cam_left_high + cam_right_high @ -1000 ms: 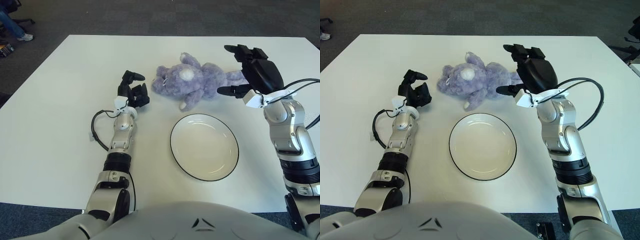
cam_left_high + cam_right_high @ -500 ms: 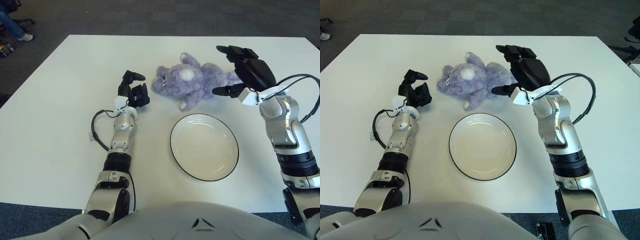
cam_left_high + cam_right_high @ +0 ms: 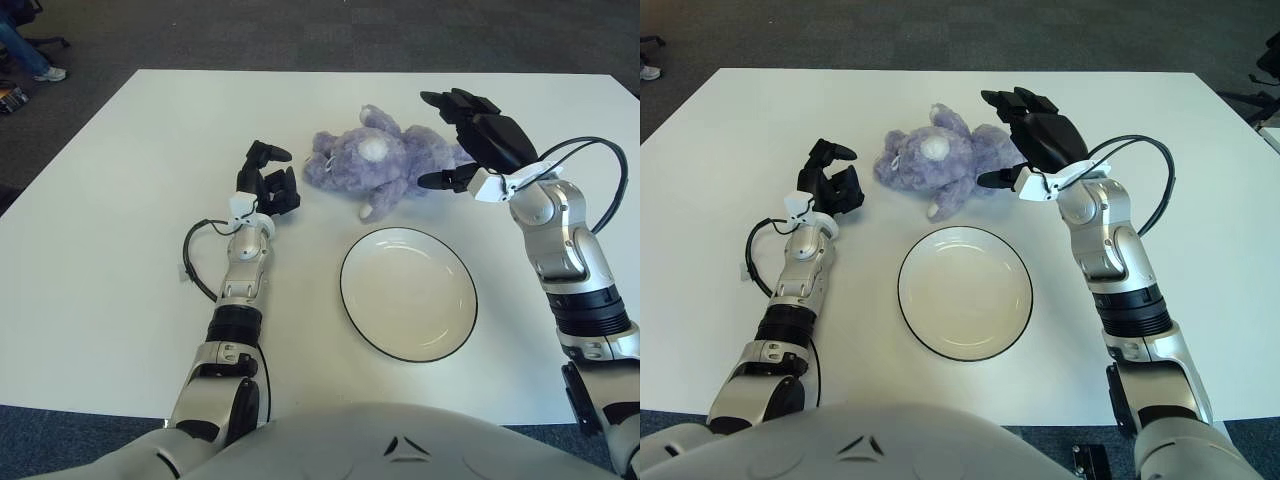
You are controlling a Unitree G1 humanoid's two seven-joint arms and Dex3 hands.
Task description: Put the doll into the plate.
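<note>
1. The doll [image 3: 385, 162] (a purple plush bear) lies on the table [image 3: 100, 240] toward its far edge, about midway between the left and right edges. The plate [image 3: 408, 292] sits just nearer the robot than the doll, apart from it and holding nothing.

2. The doll's long axis runs roughly parallel to the far edge: head toward the table's left side, legs toward the right, where they pass under the right hand.

3. Neither hand is plainly the nearer one. The right hand hovers over the doll's leg end with fingers spread wide and nothing gripped, thumb below on the near side and the other fingers reaching toward the far edge. I judge that closing around the body calls for a short drop down and leftward.

4. The left hand [image 3: 266, 182] shows just left of the doll's head, fingers loosely curled and holding nothing (whether it touches the table I cannot tell).

5. Against the earlier frames, the right hand has moved slightly left, further over the doll's legs. The doll, plate and left hand sit where they were.
</note>
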